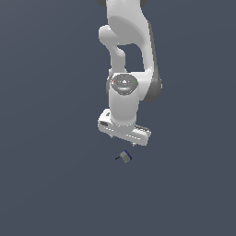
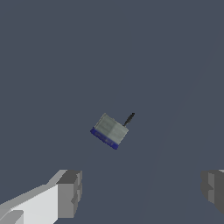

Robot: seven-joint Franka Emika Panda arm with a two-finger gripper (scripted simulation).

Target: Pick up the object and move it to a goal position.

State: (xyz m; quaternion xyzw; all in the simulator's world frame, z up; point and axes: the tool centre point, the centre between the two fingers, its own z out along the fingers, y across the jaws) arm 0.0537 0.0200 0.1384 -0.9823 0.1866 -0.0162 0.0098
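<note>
The object [image 1: 125,156] is a tiny grey box with a dark blue side and a short thin black stub. It lies on the flat dark grey surface, just below the arm's hand in the exterior view. In the wrist view the object [image 2: 110,130] shows plainly, its stub pointing away from the blue side. My gripper [image 1: 123,140] hangs above the object, apart from it. In the wrist view the gripper [image 2: 142,192] is open, with its two grey fingertips [image 2: 70,192] wide apart and nothing between them.
The white arm [image 1: 126,69] comes down from the top of the exterior view. The dark grey surface [image 1: 46,184] spreads around the object on all sides. No goal marker shows.
</note>
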